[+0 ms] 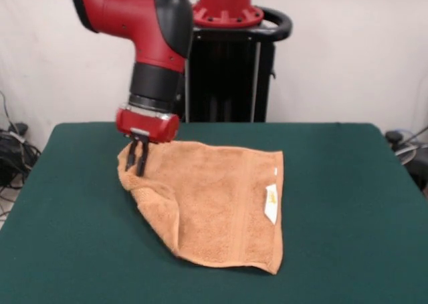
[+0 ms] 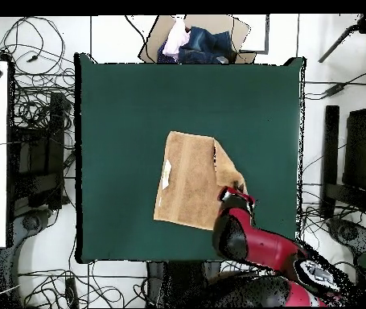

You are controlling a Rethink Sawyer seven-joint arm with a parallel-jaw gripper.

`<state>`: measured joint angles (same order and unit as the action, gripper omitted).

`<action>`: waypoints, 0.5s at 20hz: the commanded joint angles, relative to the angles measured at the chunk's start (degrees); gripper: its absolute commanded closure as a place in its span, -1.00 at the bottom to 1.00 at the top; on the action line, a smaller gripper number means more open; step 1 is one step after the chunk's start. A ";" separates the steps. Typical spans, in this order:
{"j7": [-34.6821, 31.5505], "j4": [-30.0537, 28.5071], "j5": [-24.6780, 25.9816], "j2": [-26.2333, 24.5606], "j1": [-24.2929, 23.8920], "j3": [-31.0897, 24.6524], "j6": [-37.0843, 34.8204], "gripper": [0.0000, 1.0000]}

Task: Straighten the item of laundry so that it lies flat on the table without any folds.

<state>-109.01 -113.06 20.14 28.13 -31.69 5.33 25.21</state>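
- The light orange-tan terry-cloth towel [image 1: 214, 207] lies near the middle of the large dark green felt-covered table [image 1: 348, 204], well clear of every edge.
- Most of the towel is spread flat, with its woven border band and small white tag with yellow print [image 1: 271, 203] facing up on the side away from the arm.
- The side by the arm is not flat: in the front view that edge is rolled and bunched into a thick fold, and in the overhead view a flap [image 2: 228, 167] sticks out at an angle from the otherwise rectangular outline.
- The red and black end effector [image 1: 138, 158] points down at a slant at that bunched corner, its two dark fingers close together with only a narrow gap, their tips down at the cloth.
- Whether cloth is pinched between the fingers cannot be told from either view; the corner looks slightly raised around them, which would fit a pinch.
- Its placement makes sense as a judgement: the fold is the only part out of flat, so the corner is the place to hold and draw outward, away from the towel's centre.
- The main risk is dragging the whole towel rather than opening the fold.
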 commanded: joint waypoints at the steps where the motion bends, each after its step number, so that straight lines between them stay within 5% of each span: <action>1: -0.85 9.66 5.29 1.99 -2.94 -2.93 -8.20 1.00; 10: -2.38 16.12 7.84 -5.19 -3.77 -0.97 -3.96 1.00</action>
<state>-109.01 -104.28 25.40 26.40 -35.50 5.78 21.16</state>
